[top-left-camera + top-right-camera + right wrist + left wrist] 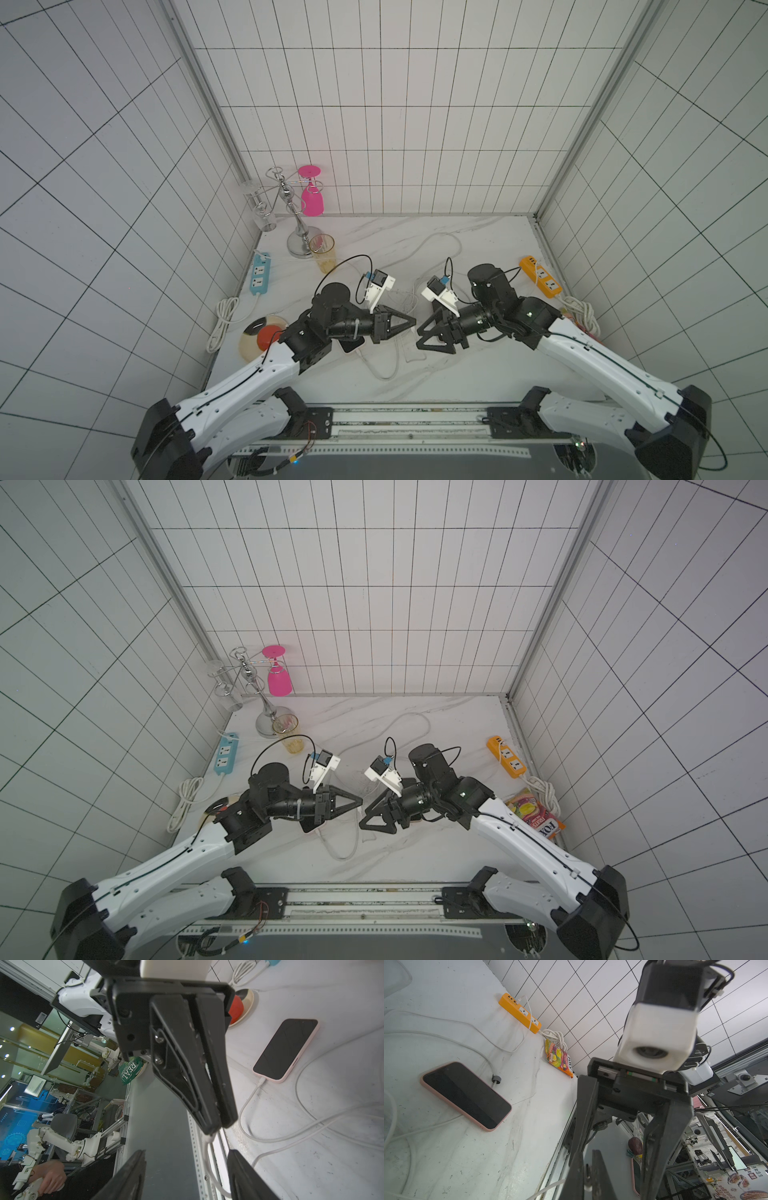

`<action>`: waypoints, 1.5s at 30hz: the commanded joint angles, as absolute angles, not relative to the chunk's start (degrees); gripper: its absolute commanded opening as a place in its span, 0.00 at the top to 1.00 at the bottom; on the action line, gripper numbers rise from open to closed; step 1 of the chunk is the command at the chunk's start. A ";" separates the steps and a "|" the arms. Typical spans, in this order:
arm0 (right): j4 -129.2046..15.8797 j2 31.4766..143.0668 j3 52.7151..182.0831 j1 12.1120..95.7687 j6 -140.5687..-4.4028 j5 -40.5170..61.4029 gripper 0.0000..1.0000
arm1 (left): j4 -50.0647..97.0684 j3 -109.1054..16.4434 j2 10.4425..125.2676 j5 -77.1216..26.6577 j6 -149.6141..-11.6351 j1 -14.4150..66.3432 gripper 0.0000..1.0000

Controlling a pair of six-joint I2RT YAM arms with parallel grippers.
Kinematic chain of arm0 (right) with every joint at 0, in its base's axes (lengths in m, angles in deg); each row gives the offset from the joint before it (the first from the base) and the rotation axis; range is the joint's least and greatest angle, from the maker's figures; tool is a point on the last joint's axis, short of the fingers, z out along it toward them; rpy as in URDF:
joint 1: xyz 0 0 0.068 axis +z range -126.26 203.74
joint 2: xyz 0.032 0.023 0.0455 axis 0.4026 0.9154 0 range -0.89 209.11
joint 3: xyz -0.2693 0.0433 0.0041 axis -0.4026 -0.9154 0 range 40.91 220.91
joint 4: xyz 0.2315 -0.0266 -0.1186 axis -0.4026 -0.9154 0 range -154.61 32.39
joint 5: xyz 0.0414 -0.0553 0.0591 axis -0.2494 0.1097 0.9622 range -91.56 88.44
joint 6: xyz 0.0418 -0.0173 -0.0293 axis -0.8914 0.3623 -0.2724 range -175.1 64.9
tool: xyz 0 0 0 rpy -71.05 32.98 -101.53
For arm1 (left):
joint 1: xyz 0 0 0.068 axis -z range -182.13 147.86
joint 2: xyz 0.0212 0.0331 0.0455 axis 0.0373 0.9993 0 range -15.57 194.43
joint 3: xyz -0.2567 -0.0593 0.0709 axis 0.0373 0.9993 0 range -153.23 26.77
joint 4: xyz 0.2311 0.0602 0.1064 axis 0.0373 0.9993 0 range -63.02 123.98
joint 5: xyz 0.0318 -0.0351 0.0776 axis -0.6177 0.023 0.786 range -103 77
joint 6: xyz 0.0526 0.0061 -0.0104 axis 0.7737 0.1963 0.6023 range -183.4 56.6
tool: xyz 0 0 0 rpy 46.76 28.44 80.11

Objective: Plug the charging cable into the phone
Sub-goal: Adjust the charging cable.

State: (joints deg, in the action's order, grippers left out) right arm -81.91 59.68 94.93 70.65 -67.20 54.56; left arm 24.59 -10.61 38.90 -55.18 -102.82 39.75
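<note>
Left hand clamps charging cable; phone lies apart.

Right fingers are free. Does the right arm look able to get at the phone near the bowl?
Probably not cleanly: the phone lies under the left arm in both top views, and the left fingers, shut on a white cable, hang between.

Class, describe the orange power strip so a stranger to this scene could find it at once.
Take the white marble table and follow its edge on the right arm's side towards the far corner. There lies the orange power strip, a white cable plugged into its far end. The only other strip, across the table, is blue.
</note>
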 commanded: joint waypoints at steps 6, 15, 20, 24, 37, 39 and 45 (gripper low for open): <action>-73.97 58.82 93.72 69.40 -71.22 58.39 0.44 | 18.79 -10.50 36.17 -56.02 -104.21 39.70 1.00; -68.88 60.54 93.44 69.35 -74.14 58.70 0.55 | 15.25 -9.57 36.17 -56.65 -106.28 39.70 1.00; -67.11 61.29 93.26 69.44 -75.47 59.62 0.69 | 14.99 -9.79 36.59 -56.43 -106.33 39.71 1.00; -66.01 61.25 92.62 69.53 -76.25 59.62 0.75 | 14.41 -9.72 36.76 -56.14 -106.53 39.70 1.00; -62.89 61.20 91.01 69.53 -78.60 59.67 0.83 | 13.87 -9.29 36.87 -56.07 -106.84 39.70 1.00; -62.81 61.20 90.94 69.52 -78.61 59.70 0.85 | 13.80 -9.11 36.85 -55.92 -106.83 39.75 1.00; -62.20 60.91 90.49 69.54 -79.24 59.45 0.97 | 14.12 -9.09 36.54 -55.75 -106.82 39.70 0.97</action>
State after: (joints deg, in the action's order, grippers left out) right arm -63.94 61.19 91.19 69.82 -78.91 59.39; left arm 15.19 -9.50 36.92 -55.88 -106.93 39.71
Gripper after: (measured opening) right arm 0.093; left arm 0.082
